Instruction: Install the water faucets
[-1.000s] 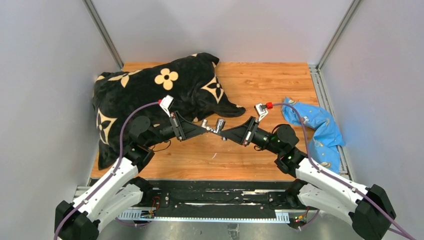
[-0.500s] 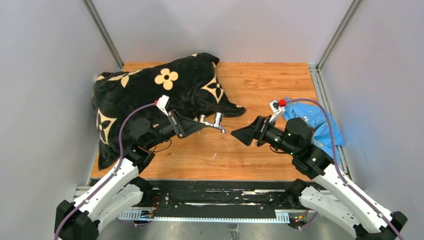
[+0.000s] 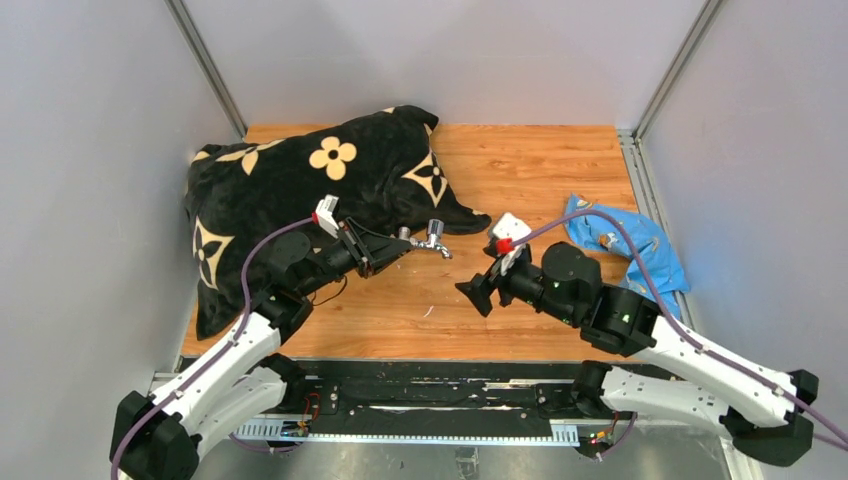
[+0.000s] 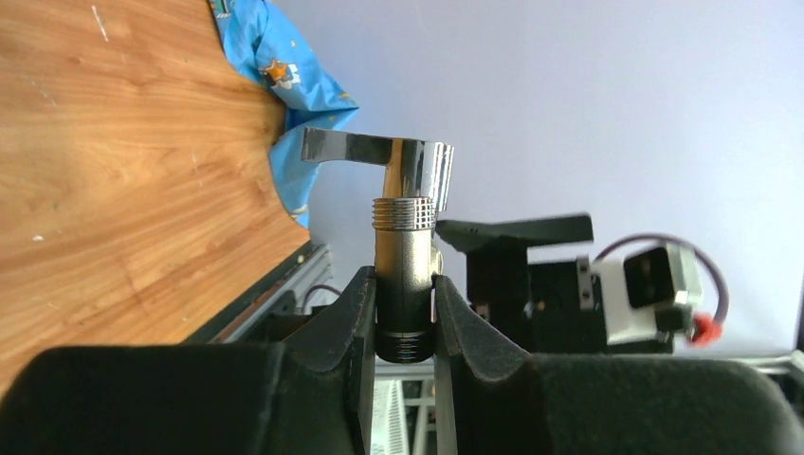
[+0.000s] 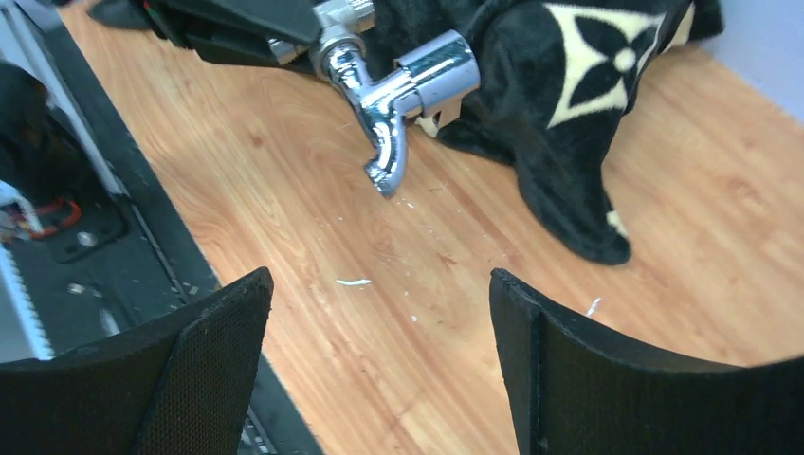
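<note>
A chrome water faucet hangs above the wooden table just in front of the black blanket's tip. My left gripper is shut on its threaded stem. In the left wrist view the stem stands clamped between the two pads, with the ribbed collar and the flat lever handle above them. In the right wrist view the faucet shows a curved spout pointing down at the table. My right gripper is open and empty, to the right of the faucet and apart from it; its fingers stand wide over bare wood.
The black blanket with tan flowers covers the left and back of the table. A blue plastic bag lies at the right edge by the metal rail. Grey walls close in three sides. Small white scraps lie on the wood.
My right gripper opened, let go of the faucet and drew back to the right and nearer. The left gripper kept the faucet and carried it slightly toward the blanket.
</note>
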Available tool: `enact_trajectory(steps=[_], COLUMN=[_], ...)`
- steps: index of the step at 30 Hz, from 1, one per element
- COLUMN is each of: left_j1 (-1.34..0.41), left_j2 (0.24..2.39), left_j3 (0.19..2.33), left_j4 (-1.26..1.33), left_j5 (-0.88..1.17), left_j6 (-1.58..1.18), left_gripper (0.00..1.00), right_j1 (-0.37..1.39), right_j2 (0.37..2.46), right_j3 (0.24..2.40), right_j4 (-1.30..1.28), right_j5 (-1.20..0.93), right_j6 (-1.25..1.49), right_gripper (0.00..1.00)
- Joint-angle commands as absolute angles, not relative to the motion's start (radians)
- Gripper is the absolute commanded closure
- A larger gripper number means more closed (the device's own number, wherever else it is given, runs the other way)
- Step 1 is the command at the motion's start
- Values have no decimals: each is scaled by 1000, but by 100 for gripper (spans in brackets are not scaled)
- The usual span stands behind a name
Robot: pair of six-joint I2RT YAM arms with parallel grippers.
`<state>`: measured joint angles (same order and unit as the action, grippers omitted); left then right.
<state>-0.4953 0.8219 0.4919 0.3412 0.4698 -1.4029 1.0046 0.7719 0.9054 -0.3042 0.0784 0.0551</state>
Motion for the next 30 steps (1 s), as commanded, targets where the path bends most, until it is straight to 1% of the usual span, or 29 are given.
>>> enact_trajectory(steps=[1,4,7,10,14,17,22,24,25,26,30], left_j1=[-503,-503,-504,-503,-503,-503,-505,-504,-505,-505,-505], left_j2=[762,740,742,745,770,785,798,796,796,798,806], left_j3=[471,481,524,571,665,710,753,764,771,779,806], left_j4=[364,314,180,73,-69,-102,-138,-147,-151,-160,-194], left_j5=[391,378,377,375,385,382,389,385,386,388,397], left_j6=[-1571,-1608,-1609,-1606,-1521,-1480,-1433,-1421,-1414,-1404,-1370], left_gripper=[100,100,100,100,100,100,100,100,100,100,100], right_j1=[1129,1226,1318,1361,1378,1378,1370,1372,1371,1370,1350], right_j2=[803,833,846,873,968,1042,1158,1202,1212,1217,1244], right_j3=[894,854,794,722,643,591,539,528,532,539,548], right_j4=[-186,-77,123,326,582,782,1054,1175,1170,1156,1152], right_j5=[325,375,477,488,503,522,565,572,571,568,558], right_j6=[-211,-365,-511,-669,-897,-974,-1106,-1153,-1164,-1166,-1181], right_gripper=[18,18,17,17,15,12,12,16,19,26,39])
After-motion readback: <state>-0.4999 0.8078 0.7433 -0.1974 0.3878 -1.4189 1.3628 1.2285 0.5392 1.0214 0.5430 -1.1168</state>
